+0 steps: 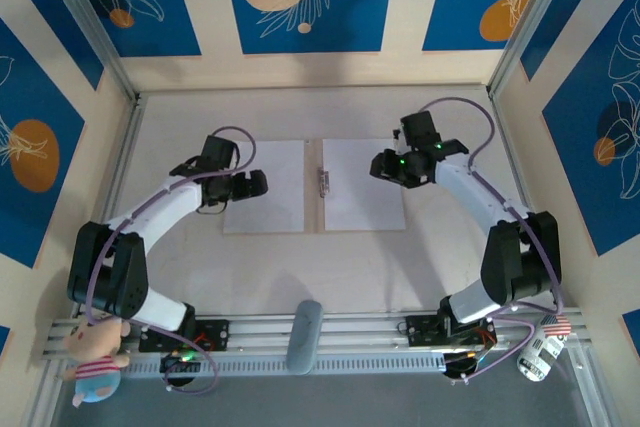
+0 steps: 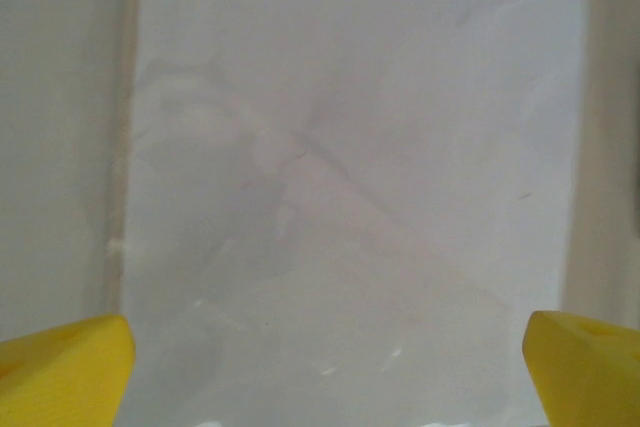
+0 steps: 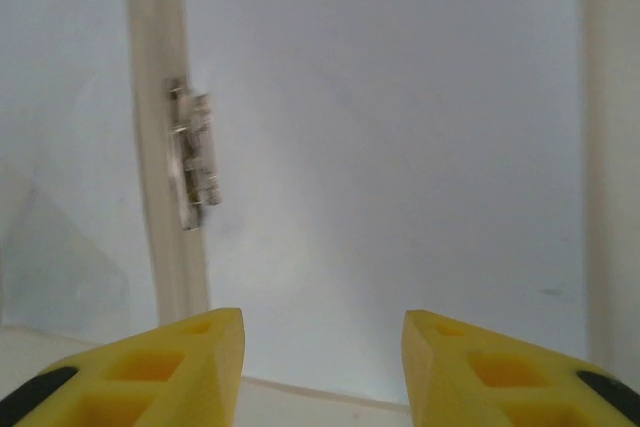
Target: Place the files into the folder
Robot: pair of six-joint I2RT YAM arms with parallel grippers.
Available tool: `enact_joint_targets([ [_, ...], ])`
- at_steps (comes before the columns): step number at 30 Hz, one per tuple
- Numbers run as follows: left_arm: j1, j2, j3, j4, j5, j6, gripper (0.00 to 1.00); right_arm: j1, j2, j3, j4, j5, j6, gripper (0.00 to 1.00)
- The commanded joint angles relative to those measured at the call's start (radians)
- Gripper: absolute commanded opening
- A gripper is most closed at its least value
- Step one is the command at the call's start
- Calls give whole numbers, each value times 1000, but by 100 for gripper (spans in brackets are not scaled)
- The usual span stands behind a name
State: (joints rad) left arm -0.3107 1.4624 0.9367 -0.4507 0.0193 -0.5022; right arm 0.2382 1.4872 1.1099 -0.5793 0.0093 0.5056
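**Letting go cleanly over the open folder (image 1: 312, 215)**

You have the folder lying open and flat in the middle of the table (image 1: 300, 272), with one white sheet on each half. The left sheet (image 1: 280, 172) is on the left panel and the right sheet (image 1: 350, 197) on the right panel, with the metal clip (image 1: 322, 182) on the spine between them. Both sheets look to sit inside the folder's edges (a thin tan margin shows beside them in the wrist views).

Your left gripper (image 1: 245, 185) is over the outer edge of the left sheet, jaws spread very wide with nothing between them. Your right gripper (image 1: 395, 165) is over the outer part of the right sheet. Its jaws are partly apart and also empty, with bare paper showing through the gap.

The step in hand, as I judge it, is the release and pull-away. Keep each arm raised as you move it sideways, because thin paper slides or curls if a fingertip brushes it. The tips are well clear of the paper now. Keep the right arm away from the clip. If you mean to close the folder next, check first that both sheets lie square, or a skewed corner will stick out.
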Motion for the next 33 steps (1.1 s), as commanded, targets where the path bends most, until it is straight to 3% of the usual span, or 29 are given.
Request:
enact_joint_targets([
  [1, 10, -23, -82, 43, -42, -41, 100, -65, -40, -91, 146, -47, -24, 48],
  [5, 10, -36, -144, 71, -5, -116, 100, -111, -56, -209, 314, -124, 48, 50],
  [8, 13, -70, -208, 95, -24, -165, 100, -102, -66, -286, 430, -102, 65, 52],
  [17, 33, -128, -323, 142, -39, -250, 100, -94, -24, -313, 453, -89, 75, 52],
  [23, 66, -62, -329, 168, 62, -272, 81, -86, 1, -310, 453, -89, 72, 52],
  [33, 94, -106, -382, 220, 99, -280, 72, -57, 83, -271, 430, -88, 72, 51],
])
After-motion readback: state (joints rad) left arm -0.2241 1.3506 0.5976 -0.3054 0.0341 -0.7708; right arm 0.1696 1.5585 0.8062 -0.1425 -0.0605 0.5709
